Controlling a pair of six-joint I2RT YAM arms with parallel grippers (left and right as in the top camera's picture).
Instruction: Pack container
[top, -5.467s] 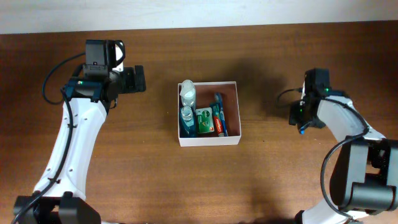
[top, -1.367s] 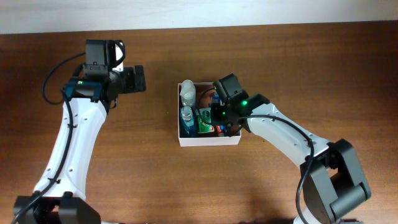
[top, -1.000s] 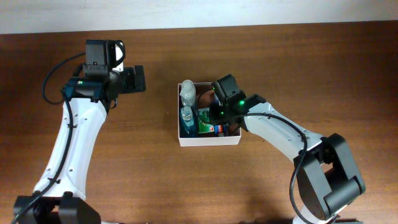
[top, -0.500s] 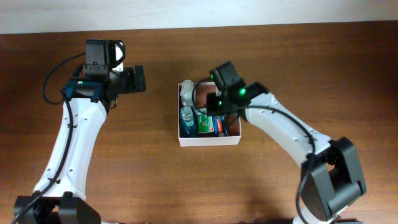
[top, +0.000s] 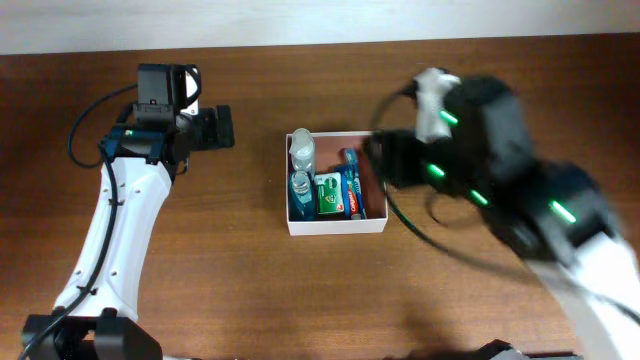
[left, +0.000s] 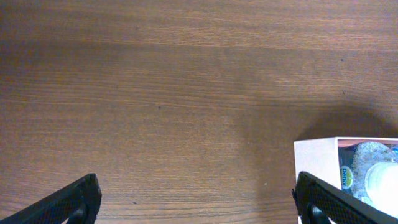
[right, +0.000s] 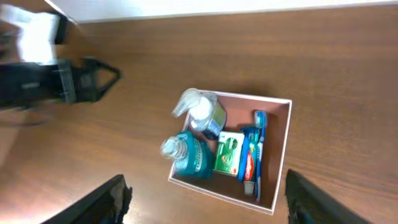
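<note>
Where the container sits: the container (top: 336, 226) rests flat on the brown wooden table (top: 250, 290), about mid-table.
Container look: square and shallow, with thin white walls and a reddish-brown floor, bare along its right side.
Inside the container: a clear bottle (top: 302, 148) and a blue bottle (top: 300, 190) stand along the left wall. Next come a green box (top: 328, 195), a red tube (top: 350, 197) and a blue toothbrush (top: 356, 172), packed side by side.
Left gripper: the left gripper (left: 195, 183) hangs left of the container, well apart from it. Its fingers are spread wide, with only bare table between them.
Right gripper: the right gripper (right: 205, 180) is high above the container, looking down into it. Its fingers (right: 112, 196) stand far apart, holding and touching nothing.
Hard to make out: overhead, the right arm (top: 500, 160) is a smear just right of the container, covering part of its right wall, and its fingers cannot be picked out there.
Cut off: the left wrist view catches only a corner of the container and some of its contents at the frame edge.
Too small: the small print on the box is unreadable.
</note>
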